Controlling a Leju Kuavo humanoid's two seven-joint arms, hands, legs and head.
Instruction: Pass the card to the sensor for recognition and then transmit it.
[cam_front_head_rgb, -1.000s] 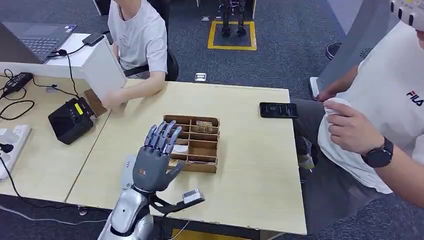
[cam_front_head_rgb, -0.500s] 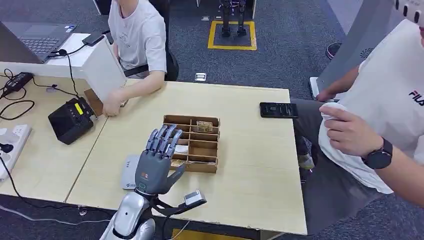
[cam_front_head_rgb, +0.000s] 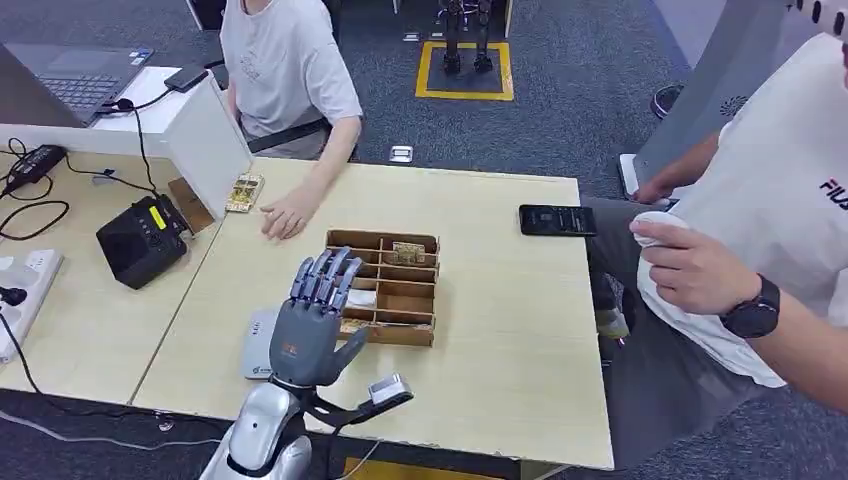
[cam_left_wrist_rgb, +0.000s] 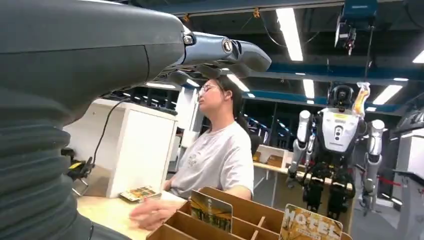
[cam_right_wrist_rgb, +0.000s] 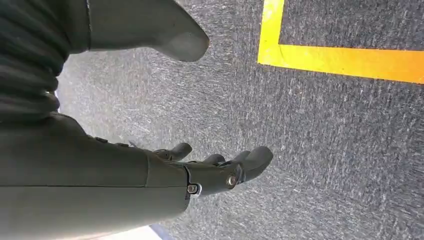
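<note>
My left hand (cam_front_head_rgb: 312, 318) is raised above the table's near edge, fingers straight and spread, holding nothing. It hovers at the near left corner of the wooden compartment box (cam_front_head_rgb: 412, 300). A printed card (cam_front_head_rgb: 407, 252) stands in a far slot of that box, and two cards (cam_left_wrist_rgb: 211, 212) (cam_left_wrist_rgb: 310, 225) stand upright in it in the left wrist view. Another card (cam_front_head_rgb: 244, 192) lies flat by the white box (cam_front_head_rgb: 207, 140). A flat grey sensor pad (cam_front_head_rgb: 256, 347) lies on the table, partly hidden behind my left hand. My right hand (cam_right_wrist_rgb: 200, 170) hangs empty over carpet, thumb apart from the fingers.
A person across the table rests a hand (cam_front_head_rgb: 287, 215) near the box's far left corner. A second person sits at the right edge, hand (cam_front_head_rgb: 690, 265) at the lap. A black phone (cam_front_head_rgb: 556, 220) lies far right; a black device (cam_front_head_rgb: 140, 240) and cables lie left.
The person across the table has laid a card down beside the white box and slid that hand right, toward the wooden box. My left hand has stayed almost still.
</note>
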